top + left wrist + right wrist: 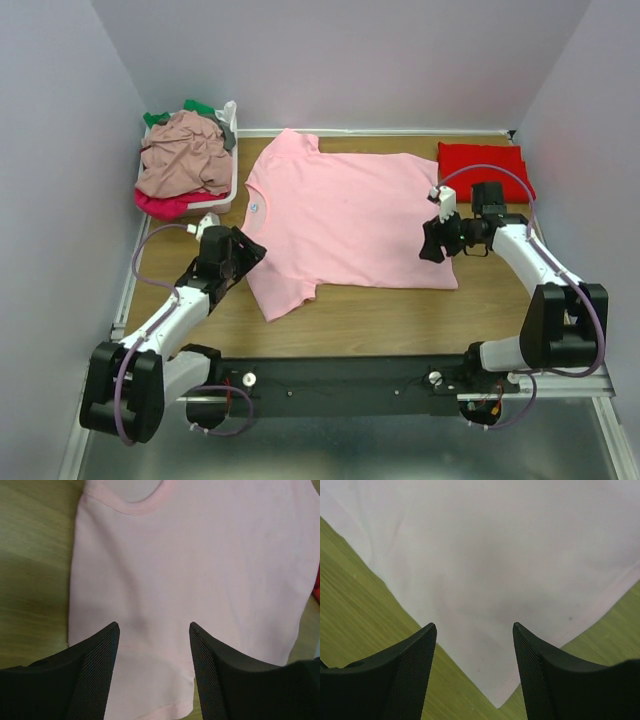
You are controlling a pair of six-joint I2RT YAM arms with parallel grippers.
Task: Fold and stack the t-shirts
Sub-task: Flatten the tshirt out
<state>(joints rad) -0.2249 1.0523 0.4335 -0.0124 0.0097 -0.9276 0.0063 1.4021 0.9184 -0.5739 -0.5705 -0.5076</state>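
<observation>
Top external is showing a pink tee (350, 222) lying flat. Left gripper (154, 627) and right gripper (475, 626) are hovering over it, both spread.

Surface (400, 310): brown wood-grain, matte | Walls: back wall (350, 60), left wall (50, 150), right wall (590, 120), plain pale lavender-grey, enclosing three edges | Far edge: white trim strip (380, 131) | Near edge: grey metal sheet (350, 450) | Light: even, diffuse

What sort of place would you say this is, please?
Likely a robot lab cell: plain walls box in a wooden table, two arms are bolted at its edge, and a basket of clothes sits beside a pink tee.
</observation>
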